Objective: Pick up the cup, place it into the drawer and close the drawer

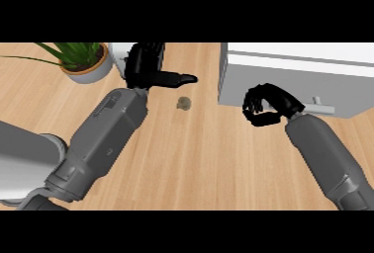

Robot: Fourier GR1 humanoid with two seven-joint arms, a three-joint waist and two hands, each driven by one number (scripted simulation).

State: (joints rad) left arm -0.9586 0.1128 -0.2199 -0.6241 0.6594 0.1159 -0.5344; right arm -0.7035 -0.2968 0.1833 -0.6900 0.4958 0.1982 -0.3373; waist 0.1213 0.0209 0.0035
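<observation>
The right hand (264, 106) is sitting against the front of the white drawer unit (292, 74), fingers curled in on themselves, and I cannot make out anything inside that curl. Just beside it, further along the unit's front, a small grey handle (320, 106) is poking out. The front looks close to flush, so my read is the drawer is shut or very nearly so.

Well apart from the unit, the left hand (150, 69) is hanging above the counter (197, 163) with its fingers pointing forward and its thumb sticking out toward the unit, holding nothing I can see. A small greyish object (184, 103) is lying on the counter between the left hand and the unit; it is too small to say whether that is the cup. A potted plant (84, 59) is standing further from the unit than the left hand.

The worry from here: if that little object is the cup, the drawer is closing without it. And curled fingers pressing by the handle could slip off or snag it, leaving the drawer ajar.
</observation>
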